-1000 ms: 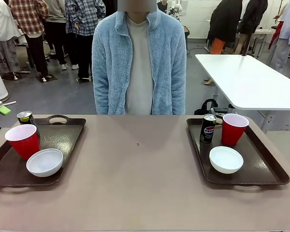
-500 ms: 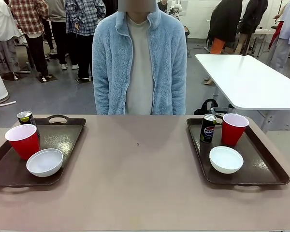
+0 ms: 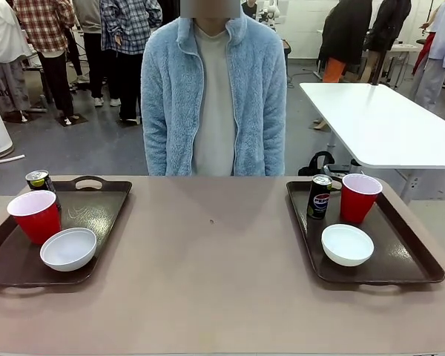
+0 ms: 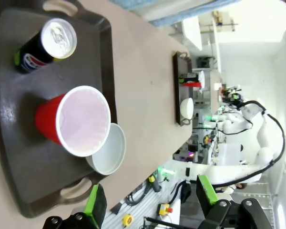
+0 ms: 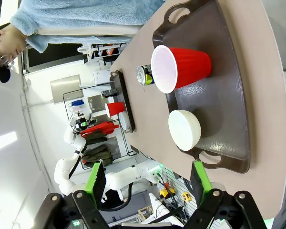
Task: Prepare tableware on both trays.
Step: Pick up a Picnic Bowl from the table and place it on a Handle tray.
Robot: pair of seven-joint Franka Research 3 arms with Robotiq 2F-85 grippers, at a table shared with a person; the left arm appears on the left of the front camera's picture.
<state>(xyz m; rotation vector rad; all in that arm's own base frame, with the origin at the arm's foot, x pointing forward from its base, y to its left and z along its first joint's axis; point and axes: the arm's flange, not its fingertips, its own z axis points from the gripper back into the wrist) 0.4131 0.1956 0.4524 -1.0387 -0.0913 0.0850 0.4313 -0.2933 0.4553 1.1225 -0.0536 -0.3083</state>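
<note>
On the tan tabletop [image 3: 215, 282], the left tray [image 3: 96, 215] holds a Pepsi can [image 3: 40, 182] at the back, a red cup [image 3: 35, 216] and a white bowl [image 3: 68, 248] in front. The right tray [image 3: 400, 252] holds a second can [image 3: 319, 196] beside a second red cup [image 3: 358, 198], with a second bowl [image 3: 347, 244] nearer. The left end effector [image 4: 150, 202] and right end effector [image 5: 147, 183] both hang open, holding nothing.

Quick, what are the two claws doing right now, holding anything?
Left gripper: open, holding nothing, raised beside the left tray.
Right gripper: open, holding nothing, raised beside the right tray.
</note>
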